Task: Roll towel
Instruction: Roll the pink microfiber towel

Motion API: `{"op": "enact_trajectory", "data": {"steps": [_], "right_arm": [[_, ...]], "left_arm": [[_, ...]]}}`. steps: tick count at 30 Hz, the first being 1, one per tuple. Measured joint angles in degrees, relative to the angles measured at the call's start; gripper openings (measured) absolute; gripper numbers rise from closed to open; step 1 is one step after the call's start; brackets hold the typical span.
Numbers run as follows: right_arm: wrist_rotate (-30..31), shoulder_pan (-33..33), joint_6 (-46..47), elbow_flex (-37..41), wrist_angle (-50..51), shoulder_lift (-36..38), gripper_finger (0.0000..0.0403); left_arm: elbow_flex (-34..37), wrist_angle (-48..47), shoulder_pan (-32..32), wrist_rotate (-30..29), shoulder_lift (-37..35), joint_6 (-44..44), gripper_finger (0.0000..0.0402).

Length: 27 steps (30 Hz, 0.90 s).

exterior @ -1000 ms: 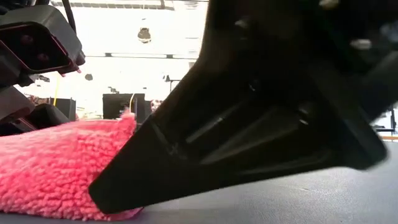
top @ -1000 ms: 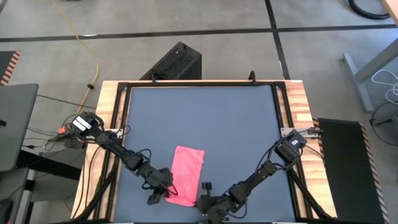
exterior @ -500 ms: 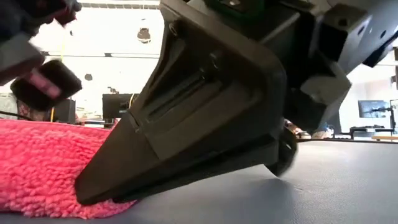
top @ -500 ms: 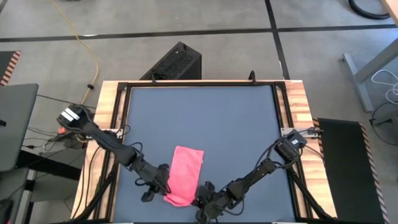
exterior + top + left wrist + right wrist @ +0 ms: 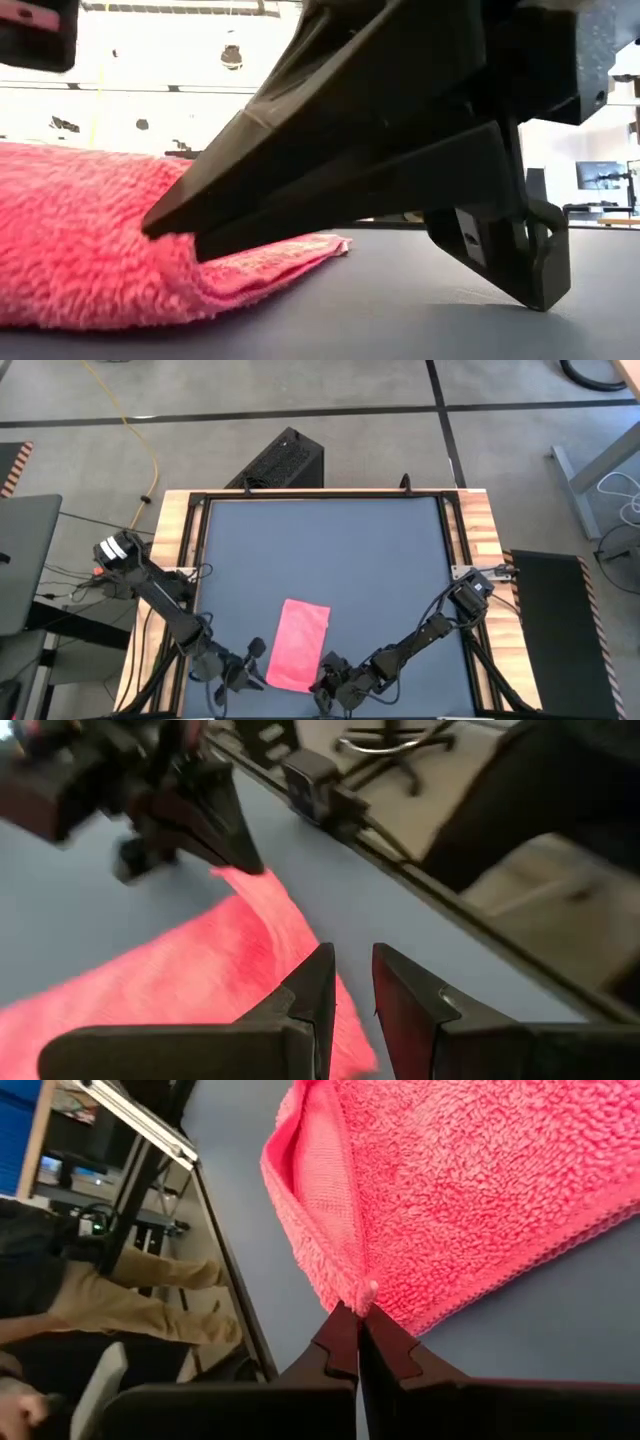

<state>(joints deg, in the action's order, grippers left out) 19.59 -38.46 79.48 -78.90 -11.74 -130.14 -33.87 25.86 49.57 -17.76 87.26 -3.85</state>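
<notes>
Right end effector (image 5: 358,1312) is pressed together, pinching the near edge of the towel (image 5: 300,644). Left end effector (image 5: 350,982) is slightly spread, nothing held, just beside the towel's near left corner. Towel is laid flat on the tabletop (image 5: 330,550) near its front edge.

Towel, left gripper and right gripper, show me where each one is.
towel (image 5: 303,645): high view, middle of the pink cloth.
left gripper (image 5: 350,985): left wrist view, gap between its fingertips, over the towel's edge.
right gripper (image 5: 358,1320): right wrist view, fingertips pinching the towel's corner.
</notes>
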Motion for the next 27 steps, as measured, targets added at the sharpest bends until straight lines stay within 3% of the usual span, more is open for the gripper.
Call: {"op": "enact_trajectory", "data": {"steps": [4, 8, 13, 18, 22, 27], "right_arm": [[-0.07, 0.0, 1.73, 0.66, -1.01, 0.03, 0.0017], [-0.13, 0.02, 2.06, 0.68, -1.0, 0.03, 0.0017], [-0.17, 0.02, 3.06, 0.68, -0.86, 0.04, 0.0018], [-2.51, 0.02, 0.5, 0.71, -1.08, 0.05, 0.0028], [-3.45, 0.27, -0.42, 0.71, -1.04, 0.19, 0.0062], [-6.82, 0.49, -8.53, 0.75, -0.14, 1.8, 0.0116]], "left_arm": [[-1.95, 1.78, 0.62, -7.82, 5.44, -3.44, 0.0061], [-3.99, 0.55, -1.35, -7.98, 10.92, -3.9, 0.0061], [-6.78, -0.83, -4.1, -2.88, 13.75, -3.73, 0.0048], [-7.32, -8.29, -7.22, 4.03, 14.01, 5.56, 0.0019], [-7.49, -10.08, -8.85, 7.66, 13.95, 9.25, 0.0003], [-7.47, -11.16, -9.26, 9.32, 13.95, 10.57, 0.0001]]}}
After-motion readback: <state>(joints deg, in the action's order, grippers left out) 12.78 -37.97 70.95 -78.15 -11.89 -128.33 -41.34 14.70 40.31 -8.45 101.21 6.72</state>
